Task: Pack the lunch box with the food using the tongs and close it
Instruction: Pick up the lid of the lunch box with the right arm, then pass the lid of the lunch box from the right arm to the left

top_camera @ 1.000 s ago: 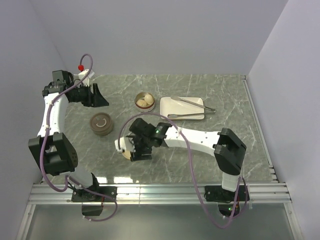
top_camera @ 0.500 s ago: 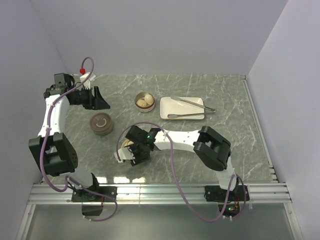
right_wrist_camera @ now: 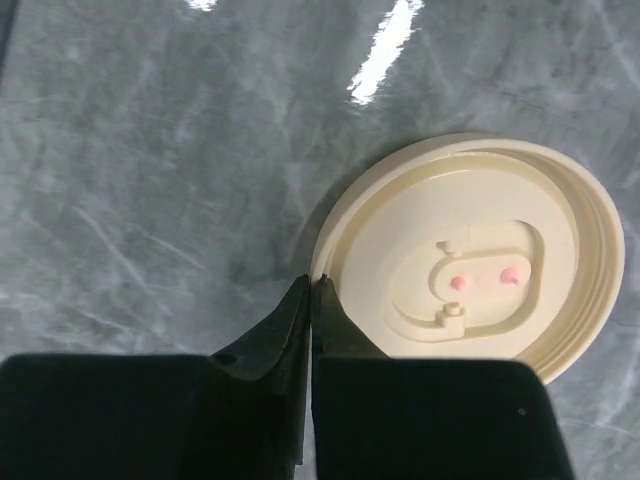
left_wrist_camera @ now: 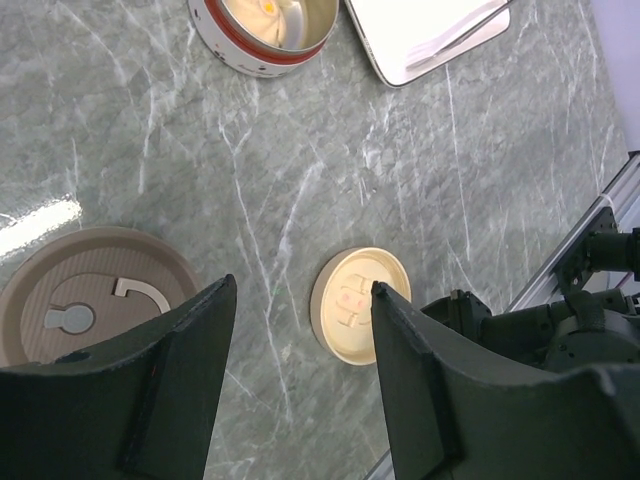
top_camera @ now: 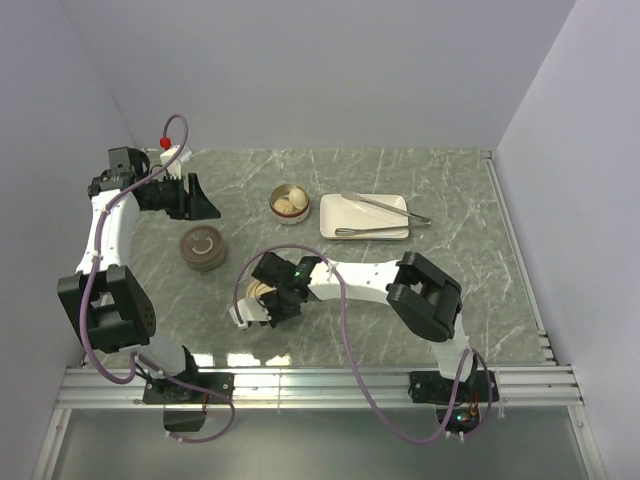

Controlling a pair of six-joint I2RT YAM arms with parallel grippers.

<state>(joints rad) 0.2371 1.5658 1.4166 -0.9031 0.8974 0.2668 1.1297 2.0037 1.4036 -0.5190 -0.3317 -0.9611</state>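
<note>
The round lunch box [top_camera: 290, 203] [left_wrist_camera: 265, 30] stands open at mid-table with pale food [top_camera: 287, 205] inside. On the white plate [top_camera: 345, 208] [left_wrist_camera: 400, 25] beside it lie the silver tongs [top_camera: 385, 215] [left_wrist_camera: 460, 35]. A cream lid [top_camera: 256, 292] [left_wrist_camera: 355, 305] [right_wrist_camera: 470, 255] lies on the table at the near centre. My right gripper [top_camera: 268, 305] [right_wrist_camera: 311, 280] is low over it, fingers pressed together astride its left rim. My left gripper [top_camera: 195, 195] [left_wrist_camera: 300, 285] hangs open and empty above the table at the rear left.
A brown round lid [top_camera: 203, 248] [left_wrist_camera: 85, 300] lies left of the cream lid. The right forearm [top_camera: 370, 278] stretches across the near middle. A metal rail [top_camera: 320, 380] runs along the near edge, and grey walls close in the left, back and right.
My right gripper has gone from open to shut at the cream lid's rim, after coming down to it. The left arm has barely moved.
</note>
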